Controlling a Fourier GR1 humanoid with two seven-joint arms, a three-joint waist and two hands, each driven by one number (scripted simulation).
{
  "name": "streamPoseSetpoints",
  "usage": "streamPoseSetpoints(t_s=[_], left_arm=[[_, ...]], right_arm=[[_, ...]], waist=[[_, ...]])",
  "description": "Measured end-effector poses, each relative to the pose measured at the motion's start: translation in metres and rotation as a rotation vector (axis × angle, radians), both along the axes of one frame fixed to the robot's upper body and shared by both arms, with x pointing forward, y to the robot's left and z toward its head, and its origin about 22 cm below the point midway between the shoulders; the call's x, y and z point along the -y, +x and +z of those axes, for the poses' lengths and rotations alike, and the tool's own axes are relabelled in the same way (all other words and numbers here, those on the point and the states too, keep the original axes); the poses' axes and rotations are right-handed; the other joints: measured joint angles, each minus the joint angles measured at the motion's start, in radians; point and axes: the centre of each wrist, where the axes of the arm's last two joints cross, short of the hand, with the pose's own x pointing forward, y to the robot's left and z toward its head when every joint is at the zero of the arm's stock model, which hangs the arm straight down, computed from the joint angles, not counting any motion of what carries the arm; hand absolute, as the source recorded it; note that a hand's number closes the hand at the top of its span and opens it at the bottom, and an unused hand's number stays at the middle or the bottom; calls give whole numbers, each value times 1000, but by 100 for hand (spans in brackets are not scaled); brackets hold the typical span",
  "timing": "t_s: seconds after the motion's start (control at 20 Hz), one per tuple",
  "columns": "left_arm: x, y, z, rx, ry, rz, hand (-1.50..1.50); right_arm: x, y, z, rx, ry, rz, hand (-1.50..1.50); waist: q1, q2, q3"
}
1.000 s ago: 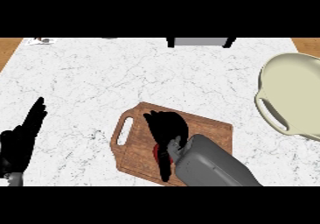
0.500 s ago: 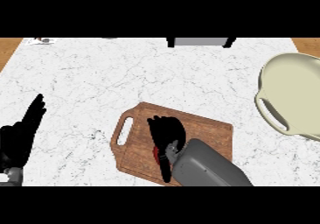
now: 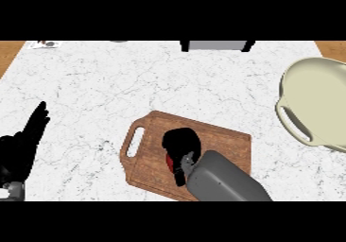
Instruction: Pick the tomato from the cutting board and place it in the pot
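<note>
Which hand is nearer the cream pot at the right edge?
Right. The right hand is on the wooden cutting board, left of the cream pot; the left hand rests at the far left.

A white marble worktop (image 3: 134, 80) with thin grey veins fills most of the view; bands of brown wood (image 3: 7, 53) show at its upper left and upper right corners; a grey box with dark sides (image 3: 216, 45) sits at the far edge; the light is even, and shadows are soft.

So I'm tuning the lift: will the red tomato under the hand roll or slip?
Probably rolls: the red tomato looks rounded on a flat wooden cutting board. The black right hand hides most of it, so slipperiness is unclear.
</note>
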Motion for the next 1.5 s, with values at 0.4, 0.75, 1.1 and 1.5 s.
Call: streamPoseSetpoints(t_s=[0.4,0.75,1.1,1.5], left_arm=[[-4,-5,4,2,6,-5,0],[-5,-2,0,10,3,5,0],[0,-5,-3,8,5,-11,0],[-1,-3,-2,-2,5,7,0]], right_arm=[[-4,6,-3,51,7,35,150],[75,70,10,181,44,-437,150],[125,107,15,345,-3,-723,150],[128,125,78,763,-153,-781,150]], waist=[[1,-3,-1],[-8,7,1],[6,7,1],[-6,-2,0]])
